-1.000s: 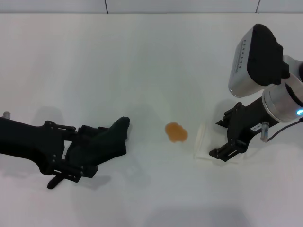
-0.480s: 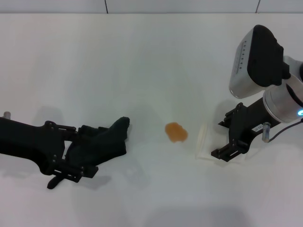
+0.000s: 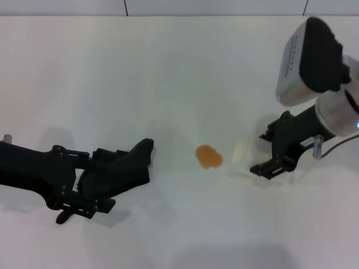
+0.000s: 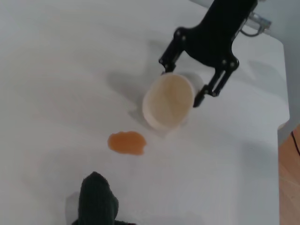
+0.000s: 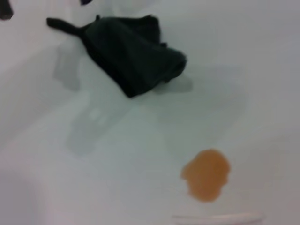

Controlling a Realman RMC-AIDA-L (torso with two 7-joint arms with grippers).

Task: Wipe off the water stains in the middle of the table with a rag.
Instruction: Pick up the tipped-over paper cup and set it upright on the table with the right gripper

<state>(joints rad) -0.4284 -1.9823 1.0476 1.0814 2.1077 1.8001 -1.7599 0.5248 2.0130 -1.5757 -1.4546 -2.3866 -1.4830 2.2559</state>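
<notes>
The water stains [image 3: 208, 156] are one small orange-brown blot in the middle of the white table [image 3: 168, 67]. It also shows in the left wrist view as the blot [image 4: 126, 142] and in the right wrist view as the blot [image 5: 206, 174]. The black rag [image 3: 132, 162] lies to its left, pointed corner toward the stain, with my left gripper [image 3: 111, 178] open over it. Right of the stain, my right gripper [image 3: 261, 151] is shut on a translucent cup [image 3: 241, 151]. The cup [image 4: 168, 101] is tipped on its side, mouth toward the stain.
A wall edge runs along the table's far side [image 3: 213, 14]. The right arm's grey and black housing [image 3: 308, 61] rises over the table's right side. The table's right edge and a drop to the floor [image 4: 283, 93] show in the left wrist view.
My right gripper has lifted and pulled slightly back and right. The left arm and rag have barely shifted.
</notes>
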